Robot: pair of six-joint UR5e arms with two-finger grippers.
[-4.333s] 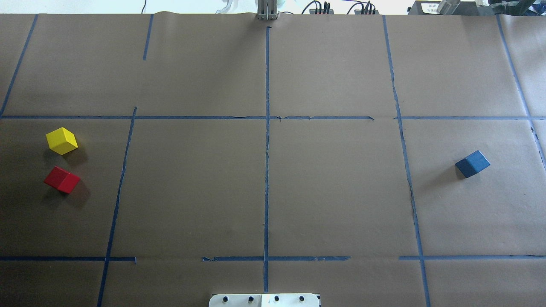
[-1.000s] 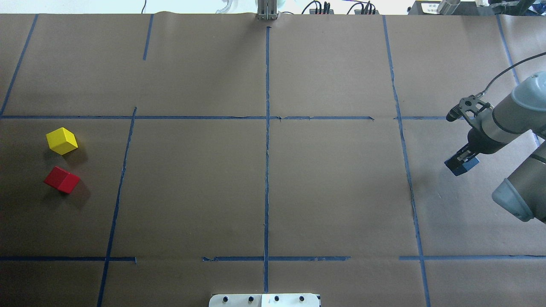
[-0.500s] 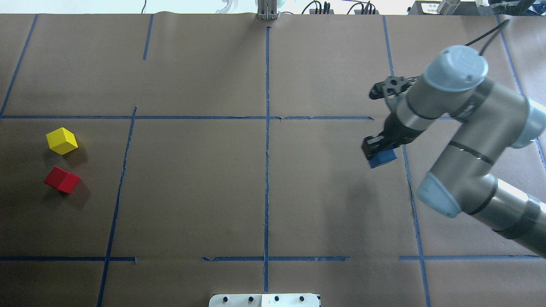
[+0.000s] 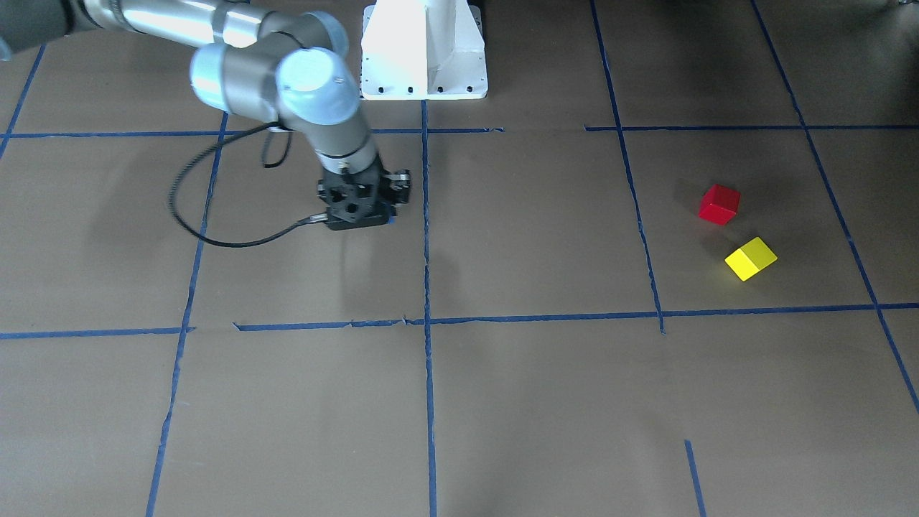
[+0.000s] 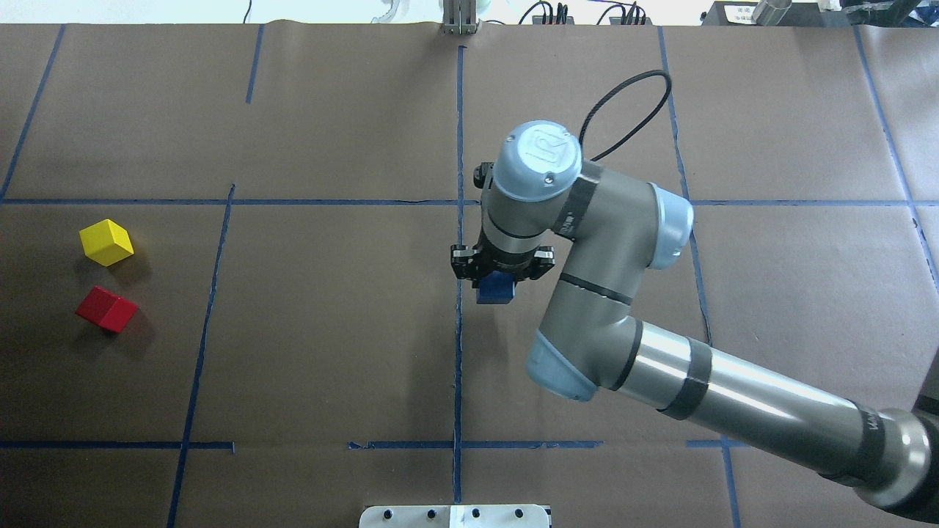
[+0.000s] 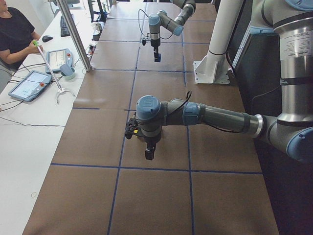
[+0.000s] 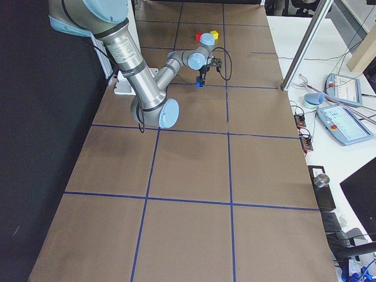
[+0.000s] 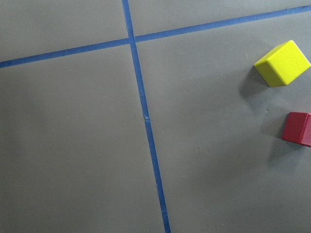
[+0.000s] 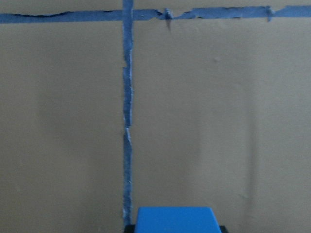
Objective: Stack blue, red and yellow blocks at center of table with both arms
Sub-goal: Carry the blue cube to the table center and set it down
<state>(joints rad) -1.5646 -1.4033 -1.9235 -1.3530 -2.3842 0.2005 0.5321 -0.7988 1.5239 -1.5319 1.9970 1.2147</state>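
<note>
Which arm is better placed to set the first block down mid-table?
The right. Its end effector is shut on the blue block, right beside the central tape line. The red block and yellow block lie far off on the robot's left.

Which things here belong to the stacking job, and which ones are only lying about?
For the job: blue block, held in the right gripper; red block; yellow block.

Only lying about: blue tape lines; a tablet and a keyboard on the side table.
</note>
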